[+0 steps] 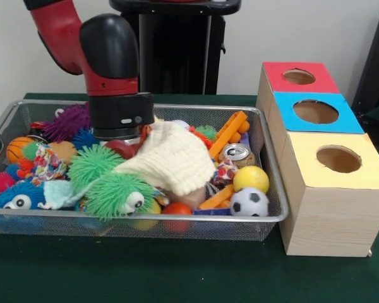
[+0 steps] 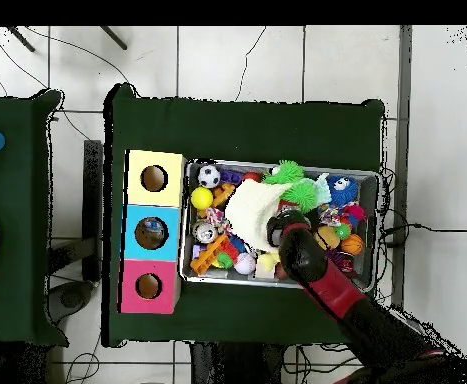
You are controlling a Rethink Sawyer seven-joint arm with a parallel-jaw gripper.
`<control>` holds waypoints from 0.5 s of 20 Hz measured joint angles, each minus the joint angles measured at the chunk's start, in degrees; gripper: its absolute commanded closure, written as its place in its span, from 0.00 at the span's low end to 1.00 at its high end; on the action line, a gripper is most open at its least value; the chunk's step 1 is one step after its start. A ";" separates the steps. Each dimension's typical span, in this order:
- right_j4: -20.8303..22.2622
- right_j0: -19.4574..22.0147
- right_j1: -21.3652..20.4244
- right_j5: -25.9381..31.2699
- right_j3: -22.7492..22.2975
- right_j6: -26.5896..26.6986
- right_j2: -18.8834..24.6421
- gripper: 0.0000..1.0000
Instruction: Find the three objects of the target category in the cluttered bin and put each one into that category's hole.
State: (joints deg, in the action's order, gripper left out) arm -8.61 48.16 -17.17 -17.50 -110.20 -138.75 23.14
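The bin (image 1: 177, 218) is a silver wire-mesh tray heaped with toys; it also shows in the overhead view (image 2: 283, 284). My gripper (image 1: 122, 141) is lowered into its back left part, beside a white knit cloth (image 1: 174, 158), and the black wrist cuff and the toys hide its lower end. In the overhead view the gripper (image 2: 277, 234) sits at the cloth's edge. To the right stand three wooden boxes with round holes: red (image 1: 299, 76), blue (image 1: 316, 112) and yellow (image 1: 338, 159). A yellow ball (image 1: 251, 178), a soccer ball (image 1: 249, 202) and a small basketball (image 1: 19, 149) lie in the bin.
Also in the bin are green spiky toys (image 1: 117, 192), a blue furry toy (image 1: 19, 196), a purple spiky toy (image 1: 68, 121), orange sticks (image 1: 228, 134) and a can (image 1: 235, 152). The black pedestal (image 1: 174, 44) stands behind the bin. Green cloth covers the table (image 1: 177, 271).
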 measured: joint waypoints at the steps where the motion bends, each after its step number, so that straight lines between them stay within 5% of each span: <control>1: -1.11 -0.36 0.06 0.31 -0.51 -0.46 0.67 1.00; 10: -6.26 0.24 1.64 2.46 -3.62 -1.80 5.86 1.00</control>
State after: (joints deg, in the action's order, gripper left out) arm -14.87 48.40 -15.53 -15.05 -113.82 -140.55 29.00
